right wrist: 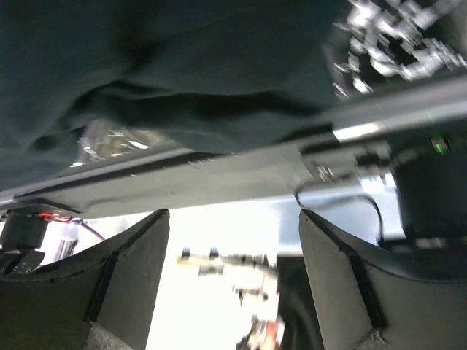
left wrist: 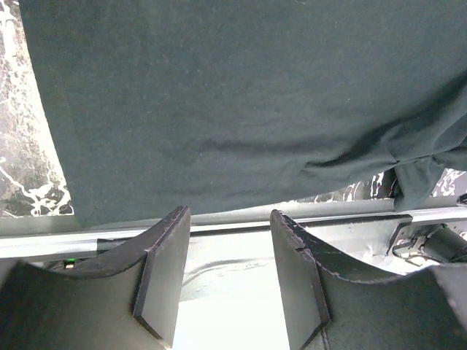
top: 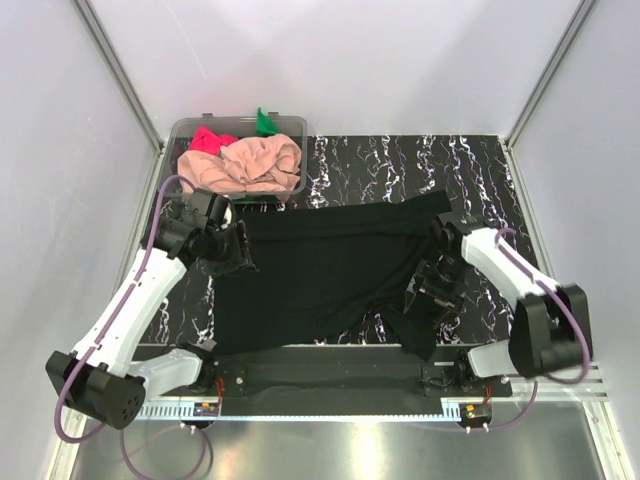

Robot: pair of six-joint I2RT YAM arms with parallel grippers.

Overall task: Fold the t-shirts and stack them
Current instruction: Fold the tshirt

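A large black t-shirt (top: pixel 320 275) lies spread on the dark marbled table, rumpled at its right side. My left gripper (top: pixel 235 250) hovers at the shirt's left edge. In the left wrist view the left gripper (left wrist: pixel 230 219) is open, nothing between its fingers (left wrist: pixel 164 270), with the black cloth (left wrist: pixel 241 102) beyond the tips. My right gripper (top: pixel 430 300) is over the bunched right edge. Seen from the right wrist, it (right wrist: pixel 233 219) is open and empty, with black cloth (right wrist: pixel 146 65) ahead. Peach-pink (top: pixel 245 165), pink-red (top: pixel 208 140) and green (top: pixel 265 122) t-shirts sit heaped in the tub.
The clear plastic tub (top: pixel 295 128) stands at the back left of the marbled tabletop (top: pixel 400 165). White walls with metal posts close in both sides and the back. A metal rail (top: pixel 330 380) with the arm bases runs along the near edge.
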